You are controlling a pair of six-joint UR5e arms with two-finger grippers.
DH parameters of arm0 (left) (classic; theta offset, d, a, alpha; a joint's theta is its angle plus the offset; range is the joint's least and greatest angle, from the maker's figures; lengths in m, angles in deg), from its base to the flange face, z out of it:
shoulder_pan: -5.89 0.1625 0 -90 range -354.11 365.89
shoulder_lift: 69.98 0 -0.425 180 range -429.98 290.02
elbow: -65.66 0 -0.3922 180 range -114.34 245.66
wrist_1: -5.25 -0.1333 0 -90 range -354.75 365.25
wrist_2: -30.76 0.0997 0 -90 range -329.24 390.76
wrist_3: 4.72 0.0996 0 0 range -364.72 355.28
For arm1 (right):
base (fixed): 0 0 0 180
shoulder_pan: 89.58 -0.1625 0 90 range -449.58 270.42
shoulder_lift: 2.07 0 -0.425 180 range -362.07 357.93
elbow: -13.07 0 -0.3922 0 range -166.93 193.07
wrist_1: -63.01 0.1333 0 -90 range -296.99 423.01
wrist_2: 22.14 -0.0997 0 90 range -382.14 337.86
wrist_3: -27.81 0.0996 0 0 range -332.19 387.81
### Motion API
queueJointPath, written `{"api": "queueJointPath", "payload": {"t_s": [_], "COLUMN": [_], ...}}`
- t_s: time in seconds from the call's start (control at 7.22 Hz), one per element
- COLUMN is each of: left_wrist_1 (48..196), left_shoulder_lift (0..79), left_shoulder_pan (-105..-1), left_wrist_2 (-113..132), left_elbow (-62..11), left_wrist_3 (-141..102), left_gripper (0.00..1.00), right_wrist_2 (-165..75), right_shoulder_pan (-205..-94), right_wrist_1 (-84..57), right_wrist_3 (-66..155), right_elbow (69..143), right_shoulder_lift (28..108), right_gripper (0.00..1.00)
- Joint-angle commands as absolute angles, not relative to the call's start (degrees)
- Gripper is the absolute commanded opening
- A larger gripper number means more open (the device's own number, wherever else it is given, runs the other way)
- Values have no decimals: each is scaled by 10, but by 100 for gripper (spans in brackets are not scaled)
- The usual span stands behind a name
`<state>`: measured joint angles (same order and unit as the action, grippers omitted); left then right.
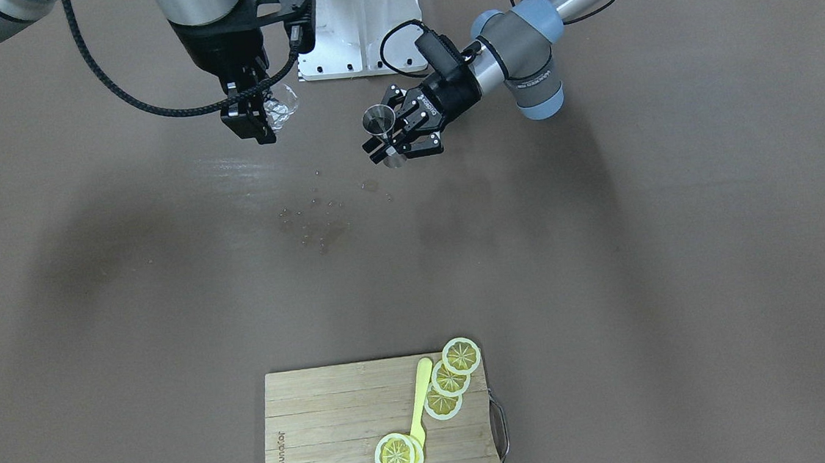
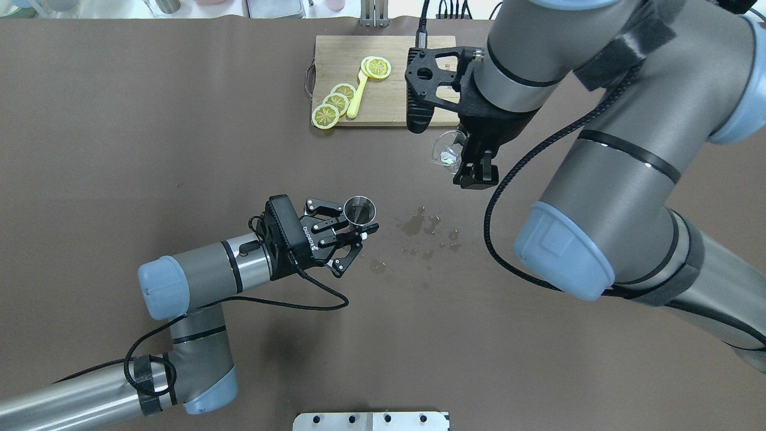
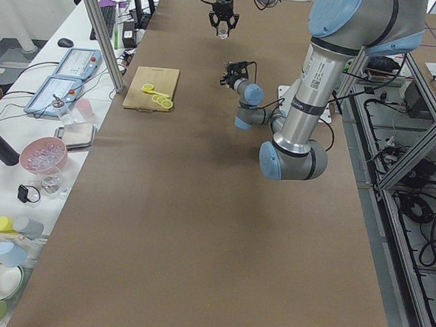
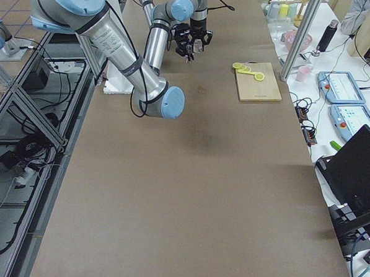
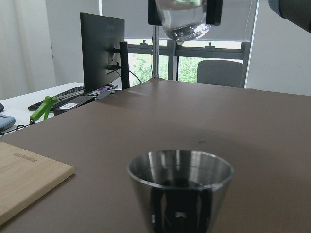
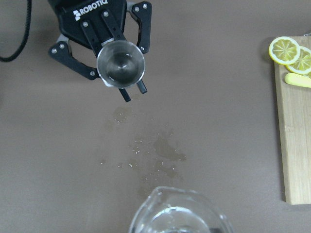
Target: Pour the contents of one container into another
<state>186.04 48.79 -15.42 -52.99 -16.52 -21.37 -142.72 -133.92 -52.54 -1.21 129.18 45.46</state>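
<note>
My left gripper is shut on the narrow waist of the steel jigger, which it holds upright a little above the table, mouth up and dark inside. The same jigger and left gripper show near the robot's base in the front view. My right gripper points down and is shut on the small clear glass cup, held high. The cup is off to the side of the jigger, not above it. In the left wrist view the cup hangs beyond the jigger's rim.
Wet drops and a small puddle lie on the brown table between the two grippers. A wooden cutting board with lemon slices and a yellow spoon lies at the far edge.
</note>
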Motion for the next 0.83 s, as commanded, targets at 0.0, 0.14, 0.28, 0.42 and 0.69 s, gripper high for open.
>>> {"api": "queueJointPath", "payload": {"t_s": [0.0,0.14,0.28,0.42,0.69], "left_wrist_1": [1861,1858,1854,1854,1853], "left_shoulder_lift": [486,478,477,465,461], "left_shoulder_pan": [-188,-192,-208,-221,-234], "left_wrist_2": [-530,-530,-530,-530,-512], "left_elbow": [-161,-162,-162,-162,-162], "left_wrist_3": [-207,-207,-207,-206,-207], "left_gripper": [0,0,0,0,0], "right_wrist_2": [-1466,-1478,-1498,-1521,-1559], "right_shoulder_pan": [-1379,-1392,-1408,-1424,-1453], "right_wrist_1": [-442,-394,-352,-306,-207], "right_wrist_3": [-21,-21,-21,-22,-22], "right_elbow": [1303,1303,1303,1302,1289], "right_shoulder_lift": [513,542,575,611,682], "right_gripper": [0,0,0,0,0]}}
